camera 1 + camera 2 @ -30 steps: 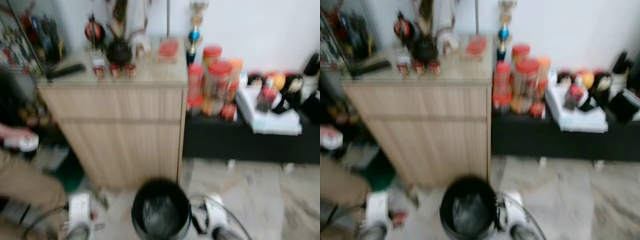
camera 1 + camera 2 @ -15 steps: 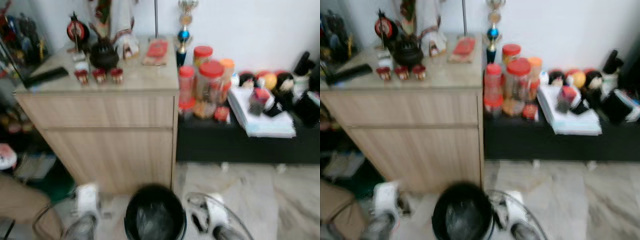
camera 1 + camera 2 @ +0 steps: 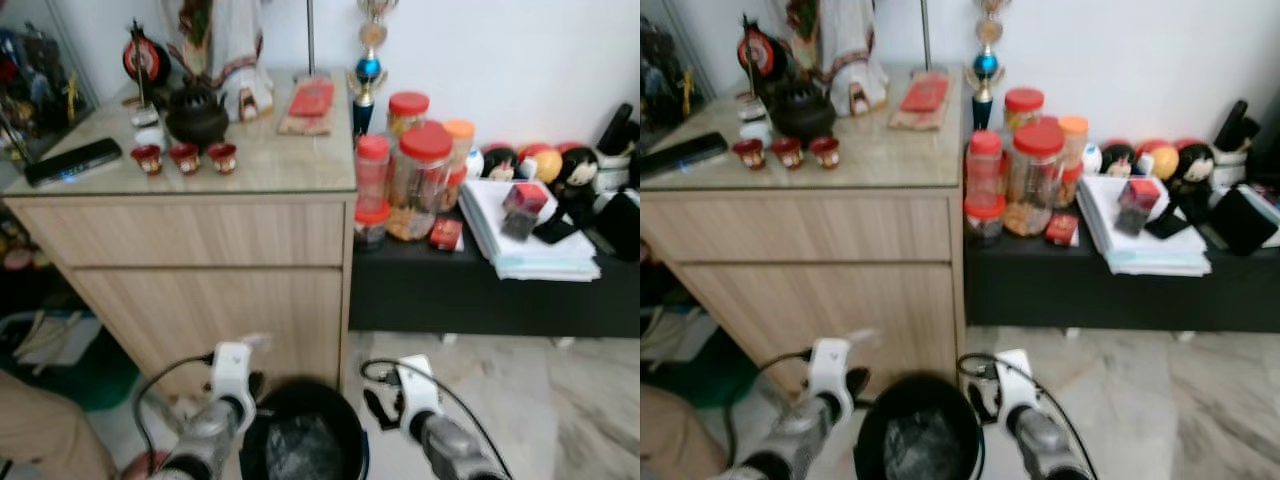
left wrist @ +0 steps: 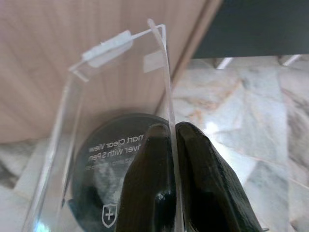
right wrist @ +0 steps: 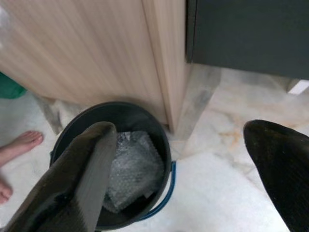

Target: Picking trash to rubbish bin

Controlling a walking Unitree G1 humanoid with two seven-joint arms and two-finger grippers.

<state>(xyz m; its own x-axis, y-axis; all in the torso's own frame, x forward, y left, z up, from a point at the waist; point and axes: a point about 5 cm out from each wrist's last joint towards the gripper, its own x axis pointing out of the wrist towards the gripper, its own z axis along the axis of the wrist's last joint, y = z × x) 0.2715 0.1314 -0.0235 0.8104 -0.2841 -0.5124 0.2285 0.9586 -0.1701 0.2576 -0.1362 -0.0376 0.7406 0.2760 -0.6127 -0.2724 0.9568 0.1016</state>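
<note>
Two hands are hanging low in front of me: my left hand (image 4: 171, 159) is pinching the thin edge of a clear plastic package (image 4: 111, 96) between closed fingers, holding it just above the black rubbish bin (image 3: 300, 445), while my right hand (image 5: 183, 169) is hovering beside the bin with fingers spread wide and gripping nothing. Inside the bin, some bubble wrap (image 5: 133, 169) is already lying, so I judge part of the job done; the package is still waiting to be let go over the opening. A bare foot (image 5: 19, 145) is standing on the marble floor (image 5: 231, 193) near the bin. Beyond, the wooden cabinet (image 3: 210, 270) is carrying little red cups (image 3: 185, 157), and red-lidded jars (image 3: 415, 180) are standing further right.
</note>
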